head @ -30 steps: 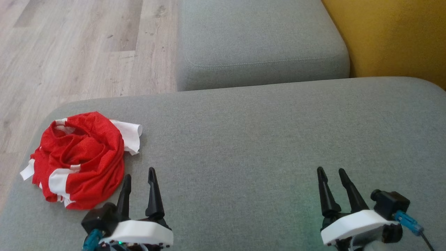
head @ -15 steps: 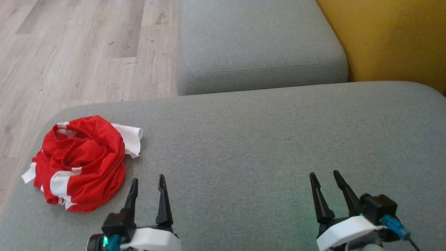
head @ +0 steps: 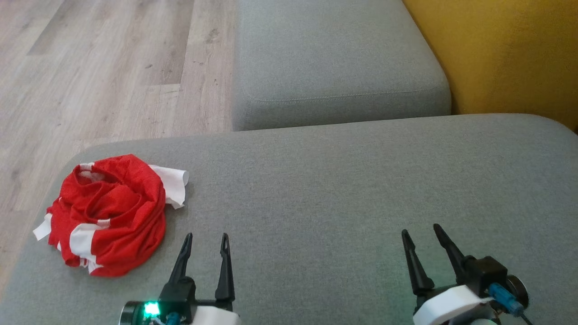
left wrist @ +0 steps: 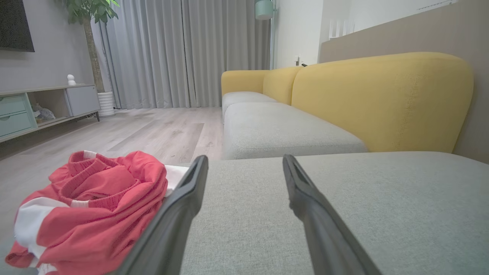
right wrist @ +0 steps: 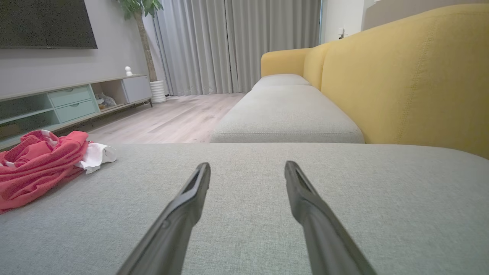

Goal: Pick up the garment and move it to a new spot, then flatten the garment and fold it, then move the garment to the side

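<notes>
Head view: garment (head: pixel 113 216) on grey cushion (head: pixel 338 189) beside wood floor (head: pixel 90 81); all fingers (head: pixel 224 266) apart, empty.

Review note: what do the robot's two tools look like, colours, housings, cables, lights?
Left tool: two long, tapering black fingers on a black block, white shell behind, a lit green lamp and a teal connector. Right tool: the same black fingers and a white shell, plus a small black box with a blue cable plug.
</notes>
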{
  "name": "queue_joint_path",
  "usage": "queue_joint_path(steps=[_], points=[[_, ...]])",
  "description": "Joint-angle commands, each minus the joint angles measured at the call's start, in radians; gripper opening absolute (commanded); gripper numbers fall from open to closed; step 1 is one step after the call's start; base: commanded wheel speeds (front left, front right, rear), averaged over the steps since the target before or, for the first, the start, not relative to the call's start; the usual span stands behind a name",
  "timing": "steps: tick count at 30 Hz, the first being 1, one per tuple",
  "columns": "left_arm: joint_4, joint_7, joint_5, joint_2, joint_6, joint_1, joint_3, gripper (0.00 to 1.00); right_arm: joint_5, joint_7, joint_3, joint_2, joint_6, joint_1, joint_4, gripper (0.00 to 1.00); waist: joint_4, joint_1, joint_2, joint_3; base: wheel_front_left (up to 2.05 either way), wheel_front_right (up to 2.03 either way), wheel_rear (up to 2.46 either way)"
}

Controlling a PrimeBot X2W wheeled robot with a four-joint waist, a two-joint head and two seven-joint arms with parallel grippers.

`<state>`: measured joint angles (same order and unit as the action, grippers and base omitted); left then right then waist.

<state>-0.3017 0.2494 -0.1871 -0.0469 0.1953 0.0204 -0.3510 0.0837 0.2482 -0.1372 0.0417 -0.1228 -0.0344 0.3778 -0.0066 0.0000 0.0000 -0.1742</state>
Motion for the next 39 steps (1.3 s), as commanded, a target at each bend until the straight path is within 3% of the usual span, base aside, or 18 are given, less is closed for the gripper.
queue_joint_path(steps=[1,17,32,39], points=[[0.022,0.012,0.007,-0.003,0.007,-0.05,0.032,1.0,-0.006,0.014,-0.015,0.009,-0.008,0.027,-0.024,1.0,0.001,0.0,0.0,0.0,0.0,0.0,0.0],[-0.008,0.012,0.04,-0.004,-0.013,-0.056,0.03,1.0,-0.004,0.014,0.007,0.009,-0.008,0.014,-0.022,1.0,0.038,0.0,0.0,0.001,0.0,0.0,0.0],[-0.024,0.012,0.085,-0.009,-0.032,-0.074,0.08,1.0,0.028,0.014,0.006,0.009,-0.008,0.04,-0.027,1.0,0.298,0.0,0.0,0.059,0.0,0.0,0.0],[0.0,0.012,0.095,-0.014,-0.032,-0.074,0.115,1.0,0.029,0.014,0.017,0.009,-0.008,0.053,-0.022,1.0,0.378,0.0,0.0,0.077,0.0,0.0,0.0]])
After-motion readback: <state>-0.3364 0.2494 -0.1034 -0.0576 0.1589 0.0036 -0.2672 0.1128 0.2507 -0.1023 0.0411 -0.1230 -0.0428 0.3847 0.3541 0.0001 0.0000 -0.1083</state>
